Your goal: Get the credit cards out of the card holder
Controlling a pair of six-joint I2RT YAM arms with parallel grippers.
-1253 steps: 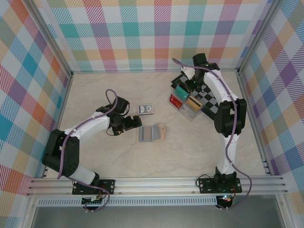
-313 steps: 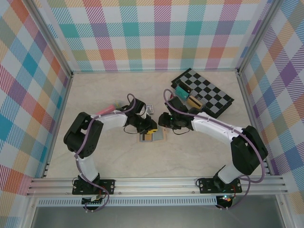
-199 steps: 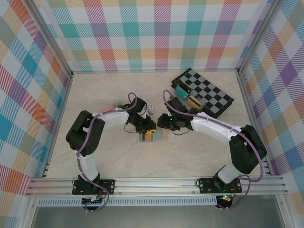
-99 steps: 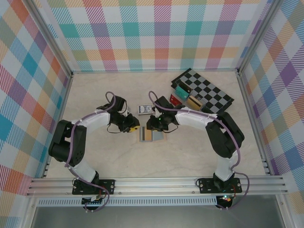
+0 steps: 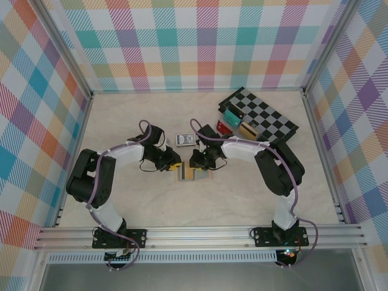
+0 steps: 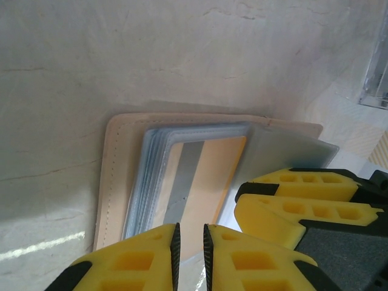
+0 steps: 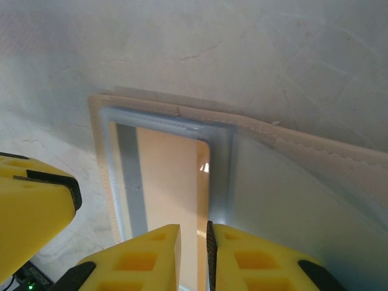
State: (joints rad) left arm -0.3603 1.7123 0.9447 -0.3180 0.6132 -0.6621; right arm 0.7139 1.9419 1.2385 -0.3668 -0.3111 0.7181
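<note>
My left claw (image 6: 189, 242) is narrowed to a thin slit with nothing visible between its fingers. It sits at 10 o'clock from the card holder (image 5: 193, 174). My right claw (image 7: 194, 242), also narrowed to a slit, is at the holder's 12 o'clock edge; I cannot tell whether it pinches anything. The card holder lies open on the surface (image 5: 121, 200), with a yellow credit card (image 7: 170, 182) in its clear sleeve.
</note>
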